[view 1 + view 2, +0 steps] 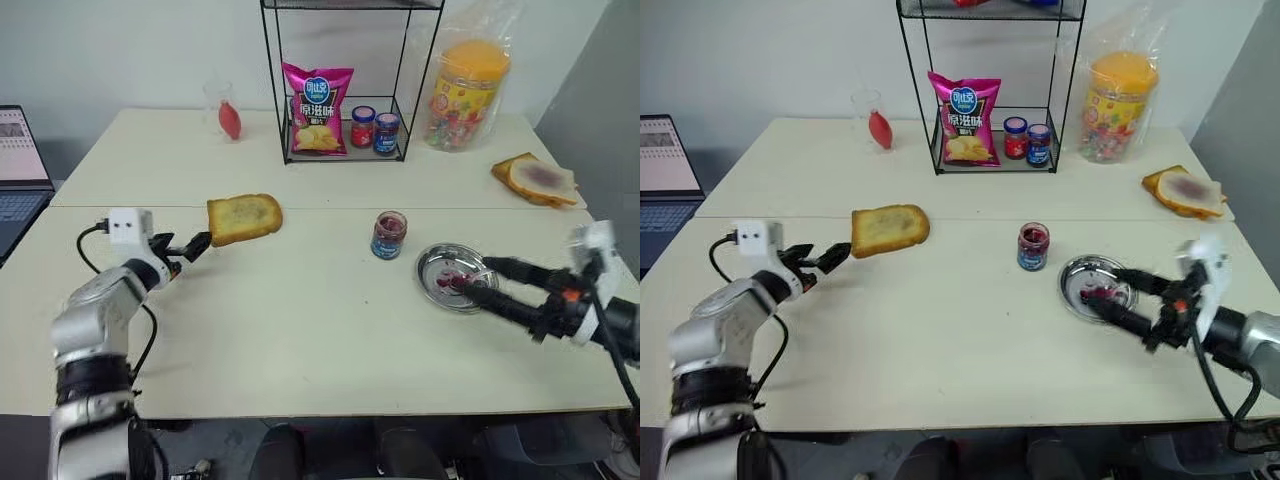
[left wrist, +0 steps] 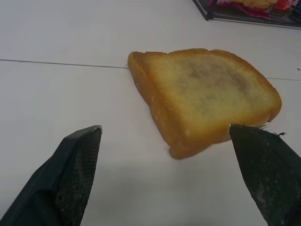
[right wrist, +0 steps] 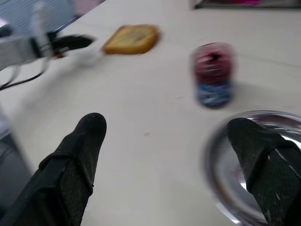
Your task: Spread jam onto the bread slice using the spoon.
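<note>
The bread slice, golden crust with a greyish centre, lies flat on the table left of centre. My left gripper is open just short of its near-left corner, with one finger on each side and neither touching. A round steel plate on the right holds small dark red blobs of jam. My right gripper is open and empty, its fingertips over the plate. An open jam jar stands just left of the plate. The spoon is partly hidden.
A black wire rack at the back holds a pink crisp bag and two lidded jars. A big candy jar in plastic stands to its right, and a slice with a purple smear lies far right. A glass and a laptop are on the left.
</note>
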{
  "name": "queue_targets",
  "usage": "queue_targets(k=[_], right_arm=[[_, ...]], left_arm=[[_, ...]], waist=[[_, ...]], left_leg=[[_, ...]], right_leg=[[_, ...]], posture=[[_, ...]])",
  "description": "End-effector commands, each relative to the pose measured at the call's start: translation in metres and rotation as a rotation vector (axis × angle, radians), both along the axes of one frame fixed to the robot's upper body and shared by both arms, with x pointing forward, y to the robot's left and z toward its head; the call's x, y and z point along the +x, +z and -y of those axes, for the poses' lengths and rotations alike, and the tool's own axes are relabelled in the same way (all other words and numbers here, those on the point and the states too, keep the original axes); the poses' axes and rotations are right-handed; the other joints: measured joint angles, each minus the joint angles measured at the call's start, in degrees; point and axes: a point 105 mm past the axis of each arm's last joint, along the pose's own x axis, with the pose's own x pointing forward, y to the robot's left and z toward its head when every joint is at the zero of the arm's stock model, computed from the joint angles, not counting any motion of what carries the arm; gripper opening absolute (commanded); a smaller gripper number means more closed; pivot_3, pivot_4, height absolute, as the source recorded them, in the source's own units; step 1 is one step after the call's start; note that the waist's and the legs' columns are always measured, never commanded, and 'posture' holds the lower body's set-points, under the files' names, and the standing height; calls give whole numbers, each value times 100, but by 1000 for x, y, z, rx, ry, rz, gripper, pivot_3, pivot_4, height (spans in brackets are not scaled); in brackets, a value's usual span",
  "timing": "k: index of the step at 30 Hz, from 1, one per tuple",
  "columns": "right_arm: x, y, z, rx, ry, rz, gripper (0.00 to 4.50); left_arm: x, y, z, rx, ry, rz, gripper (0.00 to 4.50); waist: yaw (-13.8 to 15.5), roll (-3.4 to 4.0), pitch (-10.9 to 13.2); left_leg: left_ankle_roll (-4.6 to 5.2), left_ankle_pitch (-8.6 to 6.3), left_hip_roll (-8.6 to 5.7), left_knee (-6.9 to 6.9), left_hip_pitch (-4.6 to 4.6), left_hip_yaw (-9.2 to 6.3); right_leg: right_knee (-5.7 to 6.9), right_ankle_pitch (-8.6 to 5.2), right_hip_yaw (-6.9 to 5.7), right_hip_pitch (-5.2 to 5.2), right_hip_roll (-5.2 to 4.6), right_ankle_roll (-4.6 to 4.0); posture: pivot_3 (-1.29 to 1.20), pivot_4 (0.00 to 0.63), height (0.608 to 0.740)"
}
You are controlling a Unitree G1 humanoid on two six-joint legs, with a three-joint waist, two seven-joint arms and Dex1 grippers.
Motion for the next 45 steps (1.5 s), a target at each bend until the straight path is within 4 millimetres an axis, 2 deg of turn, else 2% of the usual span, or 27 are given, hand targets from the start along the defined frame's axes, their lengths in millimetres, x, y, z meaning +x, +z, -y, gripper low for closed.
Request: queue_targets(k=[1, 7, 9, 12, 15, 17, 29, 33, 36, 39, 45], right_arm=[[2, 7, -14, 42, 34, 26, 4484], [0, 4, -20, 48, 34, 23, 4484], [0, 3, -21, 46, 31, 27, 4484], [2, 3, -22, 52, 12, 38, 4484], [0, 2, -26, 64, 15, 38, 4500], [-2, 2, -27, 66, 14, 35, 4500], [-1, -1, -23, 76, -12, 30, 4500], [-1, -2, -23, 71, -6, 26, 4500], [-3, -6, -23, 53, 10, 13, 4500], [-6, -6, -24, 53, 21, 4, 4500], [-8, -13, -17, 13, 24, -16, 4500]], left_arm=[[13, -4, 8, 98, -88, -17, 4500], [18, -24, 6, 203, -146, -88, 4500], [21, -23, 1, 213, -118, -80, 4500], [27, -18, 4, 197, -127, -52, 4500], [33, -13, 12, 197, -156, -27, 4048], [35, -11, 15, 200, -172, -21, 3594], [33, -10, 13, 210, -176, -9, 1198], [30, -7, 13, 215, -196, 2, 553], [23, -8, 19, 230, -275, -14, 122], [12, -6, 33, 251, -396, -21, 3], [-54, -8, 81, 321, -863, -130, 3]], waist=[[-2, -3, -2], [30, -2, -2], [36, -2, -2], [31, -2, -2], [29, -2, -2], [37, -2, -2], [38, -2, -2], [34, -2, -2], [33, -2, -2], [36, -2, -2], [22, -2, 0]], left_leg=[[0, 0, 0, -1, -4, -1], [-1, -2, 0, -14, -22, -17], [-1, -2, 0, -15, -24, -32], [0, -1, 2, -13, -24, -52], [1, 1, 2, -8, -23, -63], [2, 4, 1, -5, -23, -67], [3, 5, 2, -6, -24, -72], [3, 5, 2, -6, -23, -72], [3, 5, 3, -7, -24, -72], [2, 4, 3, -9, -24, -72], [1, 3, 5, -13, -28, -73]], right_leg=[[-6, 0, 0, 0, 0, 0], [-22, 14, -21, -7, -6, -28], [-21, 12, -38, -6, -6, -29], [-14, 3, -57, -2, -6, -15], [-1, -3, -68, -1, -5, -7], [6, -3, -73, 0, -4, -8], [7, -4, -78, 1, -5, -10], [8, -4, -78, 1, -4, -10], [8, -5, -78, 1, -4, -11], [8, -5, -79, 1, -5, -13], [8, 3, -84, -3, -11, -48]], posture=[[0, 150, 740], [0, 150, 740], [0, 150, 740], [0, 150, 740], [0, 150, 740], [0, 150, 740], [0, 150, 740], [0, 150, 740], [0, 150, 740], [0, 150, 740], [0, 150, 740]])
